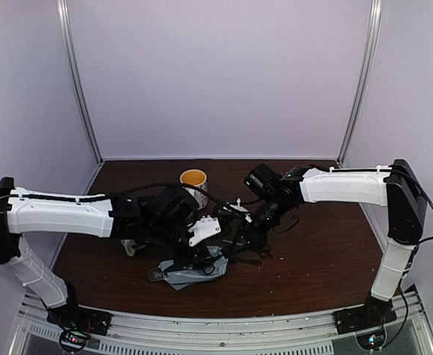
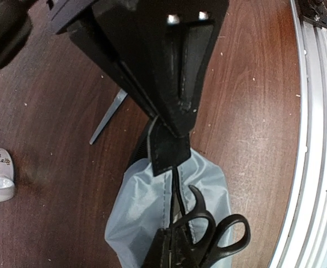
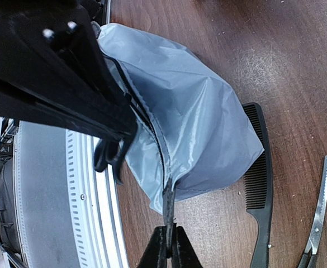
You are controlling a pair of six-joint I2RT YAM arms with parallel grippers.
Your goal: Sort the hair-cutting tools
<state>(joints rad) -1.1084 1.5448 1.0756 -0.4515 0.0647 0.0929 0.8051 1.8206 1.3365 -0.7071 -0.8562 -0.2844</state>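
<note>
Brown tabletop (image 2: 51,111): left gripper (image 2: 171,134) pinches grey pouch (image 2: 141,206) by its edge, likely holding it open; right gripper (image 3: 117,144) pinches its zippered edge too

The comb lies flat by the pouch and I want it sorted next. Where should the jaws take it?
Probably grip the comb by its plain handle end, past the teeth, from straight above, jaws across its narrow width. It lies flat, teeth facing the grey pouch, which crowds the toothed stretch; the handle end is free.
</note>
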